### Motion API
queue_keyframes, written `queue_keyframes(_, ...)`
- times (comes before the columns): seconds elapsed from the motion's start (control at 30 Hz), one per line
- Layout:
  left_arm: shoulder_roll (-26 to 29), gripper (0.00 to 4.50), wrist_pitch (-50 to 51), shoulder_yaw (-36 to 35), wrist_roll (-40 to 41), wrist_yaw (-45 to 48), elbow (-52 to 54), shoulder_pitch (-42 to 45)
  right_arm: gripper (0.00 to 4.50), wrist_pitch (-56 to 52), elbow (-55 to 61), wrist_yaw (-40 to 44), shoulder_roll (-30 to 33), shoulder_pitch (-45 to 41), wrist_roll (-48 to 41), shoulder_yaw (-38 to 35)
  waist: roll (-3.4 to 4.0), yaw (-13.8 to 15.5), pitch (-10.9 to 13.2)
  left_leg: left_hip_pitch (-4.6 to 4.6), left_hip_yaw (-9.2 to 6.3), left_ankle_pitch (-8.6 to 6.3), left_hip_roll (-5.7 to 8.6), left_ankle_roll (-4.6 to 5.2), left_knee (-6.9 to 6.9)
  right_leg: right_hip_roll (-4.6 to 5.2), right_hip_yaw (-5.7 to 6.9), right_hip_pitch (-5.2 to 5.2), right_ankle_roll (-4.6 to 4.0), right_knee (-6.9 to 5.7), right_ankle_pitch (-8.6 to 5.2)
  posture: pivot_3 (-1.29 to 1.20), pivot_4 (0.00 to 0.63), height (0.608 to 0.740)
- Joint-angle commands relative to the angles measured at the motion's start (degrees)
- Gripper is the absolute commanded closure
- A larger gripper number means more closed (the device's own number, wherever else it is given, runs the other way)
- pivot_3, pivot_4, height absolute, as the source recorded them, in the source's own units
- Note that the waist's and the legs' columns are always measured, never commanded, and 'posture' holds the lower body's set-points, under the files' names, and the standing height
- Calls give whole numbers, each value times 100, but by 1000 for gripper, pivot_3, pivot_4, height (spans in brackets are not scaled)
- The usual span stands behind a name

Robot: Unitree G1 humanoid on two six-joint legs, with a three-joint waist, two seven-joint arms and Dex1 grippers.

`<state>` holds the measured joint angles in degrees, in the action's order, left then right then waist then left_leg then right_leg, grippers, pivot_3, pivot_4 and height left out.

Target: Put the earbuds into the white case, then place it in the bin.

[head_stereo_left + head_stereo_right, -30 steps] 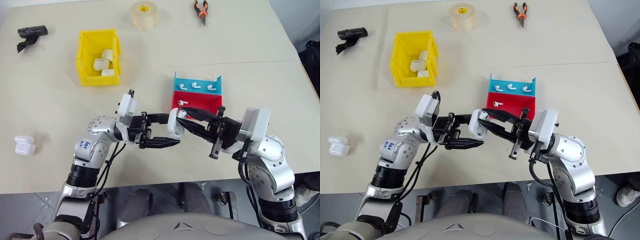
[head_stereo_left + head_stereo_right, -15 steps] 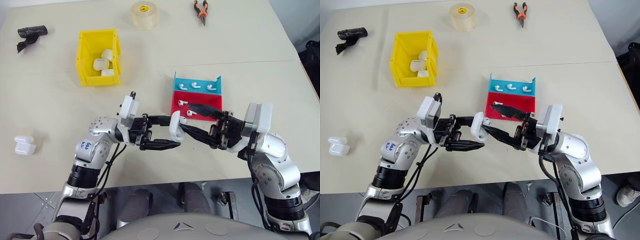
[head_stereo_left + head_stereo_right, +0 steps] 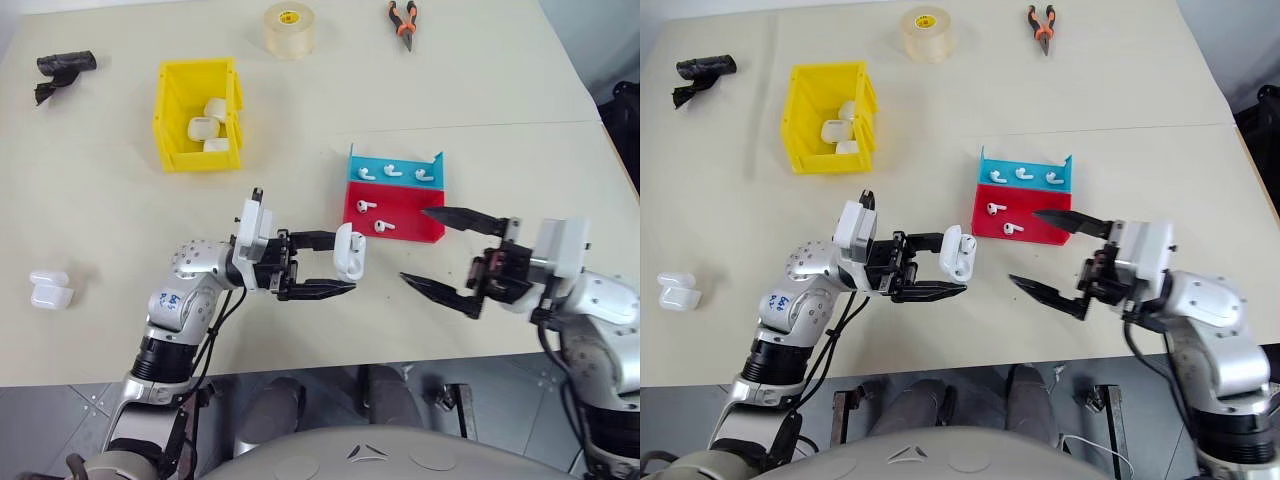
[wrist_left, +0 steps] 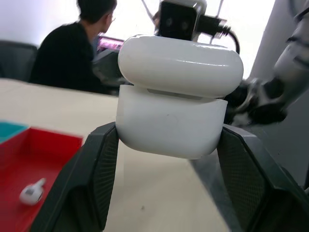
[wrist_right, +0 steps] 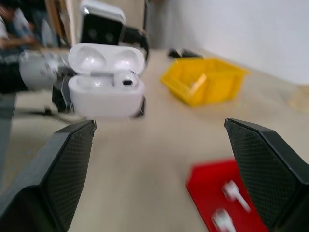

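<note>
Spreading across both eye views, the table [image 3: 500, 160] carries a yellow bin [image 3: 172, 118] with several cases inside, well apart from a red and blue tray [image 3: 432, 228] holding loose earbuds [image 3: 366, 206]. The left gripper [image 3: 338, 264] is clamped on an open white case [image 3: 349, 251], lid up, one earbud seated inside. The right gripper [image 3: 425, 246] hangs just beside the tray, its fingers spread wide and empty.
</note>
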<state>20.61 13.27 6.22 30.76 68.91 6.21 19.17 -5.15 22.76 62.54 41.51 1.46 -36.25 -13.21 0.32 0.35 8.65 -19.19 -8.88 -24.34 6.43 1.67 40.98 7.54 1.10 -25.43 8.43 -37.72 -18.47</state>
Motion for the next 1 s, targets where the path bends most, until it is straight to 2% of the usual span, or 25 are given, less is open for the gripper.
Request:
queue_keyframes(0.03,-8,1777,-354,-29,-189,-166,157,-81,27,670,-961,750,535,231,345,-775,0,43,0,0,1,0,1,0,1,0,0,1,1,1,1,0,150,740)
queue_keyframes(0.1,-29,1777,-486,13,-250,-189,171,-119,27,782,-1480,838,728,207,412,-1026,0,78,0,0,6,-1,3,2,3,1,-4,5,9,6,5,0,150,740)
queue_keyframes(0.2,-93,1777,-532,84,-301,-293,161,-138,27,847,-1795,980,945,82,557,-1015,1,88,0,0,10,-1,0,3,2,0,-4,4,12,12,7,0,150,740)
queue_keyframes(0.23,-137,1777,-546,111,-317,-332,147,-128,27,422,-1762,1104,1159,-8,414,-908,1,87,-1,0,10,-1,-3,3,3,-2,-3,4,12,14,7,0,150,740)
queue_keyframes(0.37,-257,1777,-623,161,-324,-406,104,-116,27,-1542,-1660,457,1935,-1785,1023,342,15,26,3,0,29,-1,3,3,12,4,-7,0,25,28,17,0,150,740)
queue_keyframes(0.5,-293,1777,-659,190,-314,-400,72,-145,27,-2568,-2213,635,1976,-3589,1461,1382,16,-7,3,0,23,-1,-14,2,8,2,-1,-3,24,45,23,0,150,740)
queue_keyframes(0.57,-329,1777,-659,203,-293,-412,60,-148,27,-2963,-2577,787,2036,-4361,2097,2114,16,33,3,-3,17,-1,-17,2,4,5,-1,-4,24,50,23,0,150,740)
queue_keyframes(0.67,-377,1777,-664,227,-278,-427,69,-169,27,-3383,-3388,1053,1652,-5491,2531,2827,16,93,4,-8,14,-1,-4,2,10,5,1,-8,20,53,28,0,150,740)
queue_keyframes(0.8,-473,1777,-706,247,-281,-461,28,-179,27,-3216,-4832,1056,923,-6681,3497,3725,16,76,4,-10,20,-1,2,3,10,7,0,-11,24,65,41,0,150,740)
queue_keyframes(1.0,-599,1777,-786,284,-307,-503,-4,-190,27,-2134,-6799,1076,42,-7722,4286,4138,16,78,4,-11,15,-1,-1,3,17,9,6,-19,16,55,46,0,150,740)
